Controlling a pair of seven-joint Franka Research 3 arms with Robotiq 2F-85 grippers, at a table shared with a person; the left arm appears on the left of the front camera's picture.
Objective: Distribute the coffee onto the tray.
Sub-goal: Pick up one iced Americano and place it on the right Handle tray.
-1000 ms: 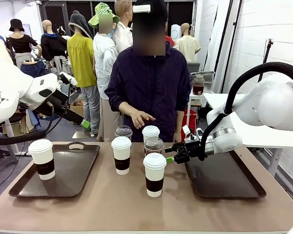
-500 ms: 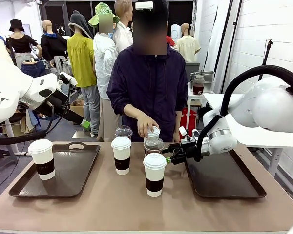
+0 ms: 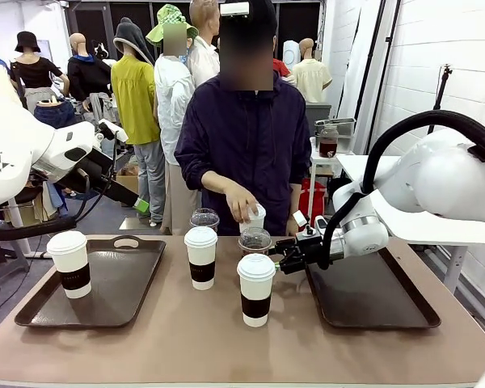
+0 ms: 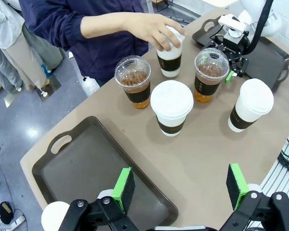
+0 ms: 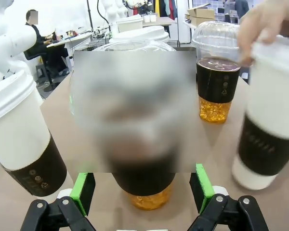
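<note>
Your right gripper [image 5: 142, 186] stands open at the middle of the table [image 3: 145, 347]. Its green pads [image 5: 83, 186] sit on either side of a clear dome-lidded cup [image 5: 147, 201] of brown coffee, and a gap shows between each pad and the cup's wall. The cup rests on the table just beside the inner edge of the right tray [image 3: 372, 295], which is bare.

Across the table, a person's hand [image 4: 159, 30] is closed over the lid of a tilted white cup [image 4: 169, 58] with a dark brown sleeve. Whether its base touches the table cannot be told.

A second clear cup [image 4: 133, 82] stands on the far side, toward the left tray [image 3: 121, 283]. A middle white cup [image 4: 172, 107] and a front white cup [image 4: 253, 103] stand nearer you, upright and apart from each other.

One more white cup [image 3: 69, 265] stands upright at the outer end of the left tray.

Your left gripper [image 4: 180, 182] hangs high above the table by the left tray, its fingers wide apart with nothing between them.
</note>
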